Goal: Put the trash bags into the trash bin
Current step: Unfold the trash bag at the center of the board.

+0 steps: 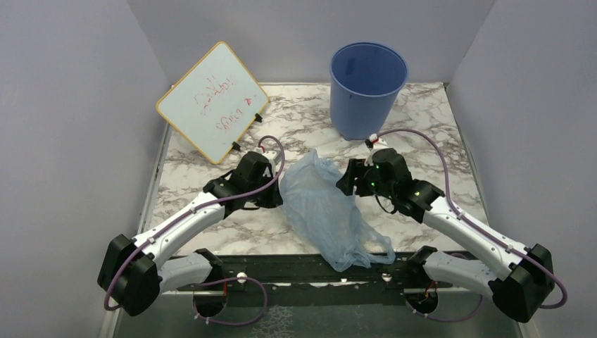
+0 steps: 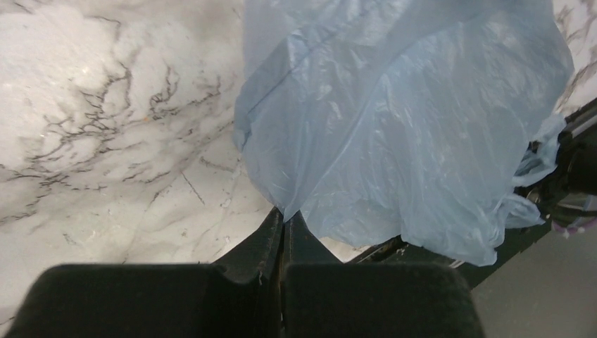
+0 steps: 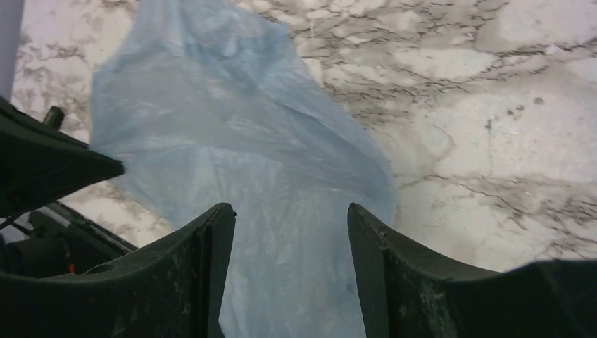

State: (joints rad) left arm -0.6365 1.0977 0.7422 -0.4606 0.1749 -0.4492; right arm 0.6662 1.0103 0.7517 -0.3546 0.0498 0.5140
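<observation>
Left arm base (image 1: 130, 274) and right arm base (image 1: 524, 285) sit along the bottom edge of the top view. Trash bag (image 1: 325, 211) lies crumpled on the worktop (image 1: 303, 116) between the arms, its lower end draped over the black rail (image 1: 310, 271) at the near edge. Trash bin (image 1: 366, 113) stands upright at the back, well apart from the bag, nothing visible inside. Left tool (image 1: 273, 189) touches the bag's left edge, right tool (image 1: 348, 179) sits at its right edge. Whiteboard (image 1: 211, 98) leans at back-left.

Left wrist: fingers pressed together, closed. The bag's edge runs to a point right at the tips, so it looks like a thin pinch on the film.

Right wrist: jaws apart, open. Bag spread under and between them, nothing gripped.

Risks, my read:
- The single thin pinch slips once the bag's weight comes on.
- A one-point lift leaves the tail dragging, and it could snag the rail.
- Floppy film drapes over the rim instead of dropping in, or nudges the bin over.
</observation>
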